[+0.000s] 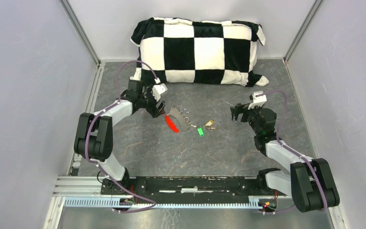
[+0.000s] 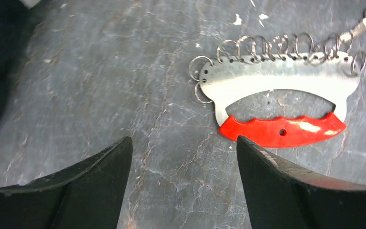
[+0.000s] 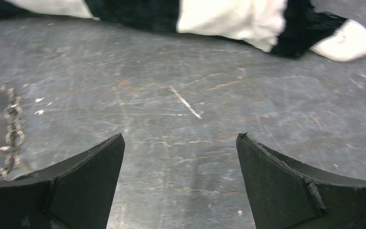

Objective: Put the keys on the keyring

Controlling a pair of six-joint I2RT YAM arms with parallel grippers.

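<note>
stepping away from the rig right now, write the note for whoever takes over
Left gripper: open, empty, poised just short of the keyring, on its red tag side.
Right gripper: open, empty, over bare table to the right of the keys.
Keyring lies flat mid-table. Green key and brass key lie side by side just right of it; whether either is already attached cannot be told.
Done: nothing gripped yet.
Left: grasp ring and keys, thread both keys on.
</note>
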